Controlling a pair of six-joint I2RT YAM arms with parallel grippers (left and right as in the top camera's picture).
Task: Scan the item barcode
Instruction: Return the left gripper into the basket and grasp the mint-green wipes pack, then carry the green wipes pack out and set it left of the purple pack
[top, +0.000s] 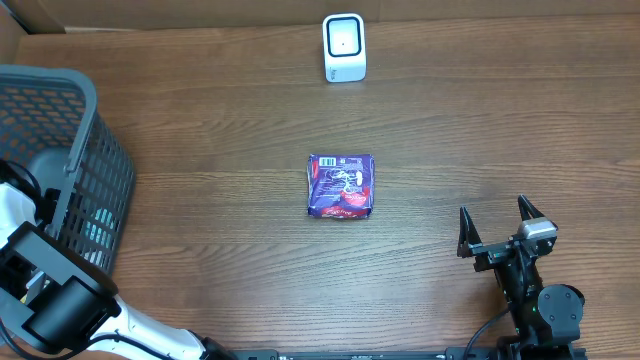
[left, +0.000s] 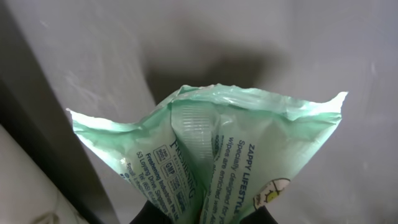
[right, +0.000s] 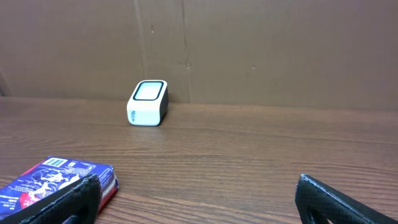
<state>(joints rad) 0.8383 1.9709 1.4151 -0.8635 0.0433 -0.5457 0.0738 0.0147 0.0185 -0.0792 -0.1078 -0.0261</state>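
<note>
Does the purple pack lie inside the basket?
No, the purple pack lies flat on the bare table, well apart from the basket.

- Wipes pack (left: 249, 155), left wrist view: "ZAPPY LIFESTYLE" in blue capitals, running up the front panel
- Same panel, beneath it: "wipes" and "Specially designed for", the rest cut off
- Centre seam of the pack: a word that appears to read "FRESHENING"
- Left panel: small square badges, one reading "GMP"; the fine print beside them is not reliably legible
- Purple packet (top: 341, 186): barcode (top: 328, 160) at one edge, digits too small to read
</note>
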